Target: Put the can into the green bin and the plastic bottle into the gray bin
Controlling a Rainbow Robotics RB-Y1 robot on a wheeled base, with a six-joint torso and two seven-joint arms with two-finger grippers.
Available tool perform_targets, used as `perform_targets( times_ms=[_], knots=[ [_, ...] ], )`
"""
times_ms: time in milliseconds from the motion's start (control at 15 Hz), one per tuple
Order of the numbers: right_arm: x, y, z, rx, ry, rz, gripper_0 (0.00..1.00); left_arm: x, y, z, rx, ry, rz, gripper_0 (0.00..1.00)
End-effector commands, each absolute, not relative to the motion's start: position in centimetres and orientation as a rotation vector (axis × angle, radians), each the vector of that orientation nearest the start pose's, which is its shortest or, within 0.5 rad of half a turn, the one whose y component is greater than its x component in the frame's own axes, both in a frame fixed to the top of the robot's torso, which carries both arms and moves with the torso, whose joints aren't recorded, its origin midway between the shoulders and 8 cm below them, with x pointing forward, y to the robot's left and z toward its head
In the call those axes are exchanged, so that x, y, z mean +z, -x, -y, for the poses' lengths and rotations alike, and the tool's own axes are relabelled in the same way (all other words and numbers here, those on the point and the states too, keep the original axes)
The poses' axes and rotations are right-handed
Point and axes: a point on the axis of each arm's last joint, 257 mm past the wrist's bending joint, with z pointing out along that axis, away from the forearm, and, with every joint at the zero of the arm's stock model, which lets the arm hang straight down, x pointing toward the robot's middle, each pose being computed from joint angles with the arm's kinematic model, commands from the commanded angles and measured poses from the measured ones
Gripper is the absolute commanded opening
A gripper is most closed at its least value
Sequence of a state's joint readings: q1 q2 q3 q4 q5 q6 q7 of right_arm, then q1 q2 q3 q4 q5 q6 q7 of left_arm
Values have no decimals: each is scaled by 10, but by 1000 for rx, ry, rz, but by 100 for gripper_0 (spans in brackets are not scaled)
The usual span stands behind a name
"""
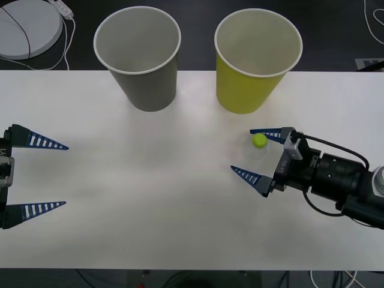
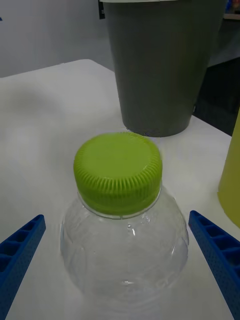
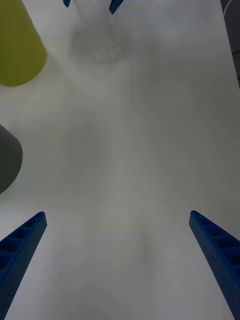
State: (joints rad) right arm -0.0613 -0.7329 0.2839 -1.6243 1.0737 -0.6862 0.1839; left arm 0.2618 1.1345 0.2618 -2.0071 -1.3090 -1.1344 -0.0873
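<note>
Now reaching for the bottle: white table (image 1: 180,198), gray bin (image 1: 138,57) and green bin (image 1: 258,60) upright at the far edge, right gripper (image 1: 257,153) spread around the upright bottle (image 1: 259,140) below the green bin, left gripper (image 1: 42,177) spread, idle; next, pinch, lift, cross to gray, skirting the green rim

The gray bin (image 1: 139,57) and the green bin (image 1: 255,60) stand upright along the far edge of the table (image 1: 150,192), a narrow gap between them. The plastic bottle (image 1: 259,140) stands near the green bin, flanked by the right gripper (image 1: 257,152) and its spread fingers. The middle of the table lies open toward the left gripper (image 1: 65,175).
</note>
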Motion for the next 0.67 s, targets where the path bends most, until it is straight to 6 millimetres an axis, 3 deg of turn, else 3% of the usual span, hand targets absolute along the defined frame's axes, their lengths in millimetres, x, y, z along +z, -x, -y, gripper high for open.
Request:
perform_targets(
  times_ms=[67,133,200,667],
  knots=[
    [-229,-441,143,468,1058,-1462,100,-167,-341,-286,-118,-1762,-1444,100],
    [-230,-441,143,468,1058,-1463,81,-167,-341,-286,-118,-1762,-1444,100],
    [-230,-441,142,474,1054,-1466,0,-167,-341,-286,-118,-1762,-1444,100],
    [-231,-440,142,480,1050,-1471,0,-167,-341,-286,-118,-1762,-1444,100]
  ],
)
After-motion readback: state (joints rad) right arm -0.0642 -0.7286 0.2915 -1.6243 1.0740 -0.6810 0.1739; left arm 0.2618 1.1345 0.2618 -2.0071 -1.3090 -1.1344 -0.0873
